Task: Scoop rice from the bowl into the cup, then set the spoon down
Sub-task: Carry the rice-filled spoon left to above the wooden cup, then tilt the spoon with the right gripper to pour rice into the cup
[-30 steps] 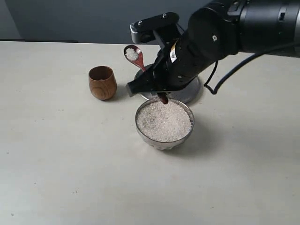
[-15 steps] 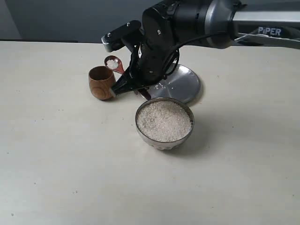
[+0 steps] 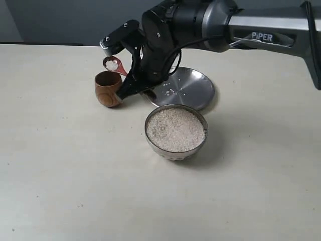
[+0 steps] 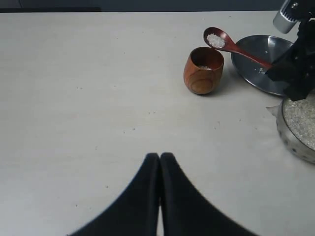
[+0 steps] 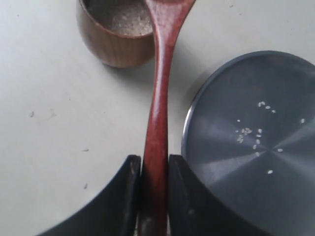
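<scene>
Wooden spoon (image 5: 158,98) is clamped by its handle in the right pincer (image 5: 153,167), loaded scoop ahead of the pincer over the cup (image 3: 109,88) rim. Risk: tipping with the scoop off-centre would spill rice (image 3: 112,65) onto the surface (image 3: 75,175) — or knock the light cup. Steel plate (image 3: 195,93) lies just beside the pincer, the bowl (image 3: 175,149) near it; neither blocks the pour. Left pincer (image 4: 160,164) is closed, empty, well apart.
</scene>
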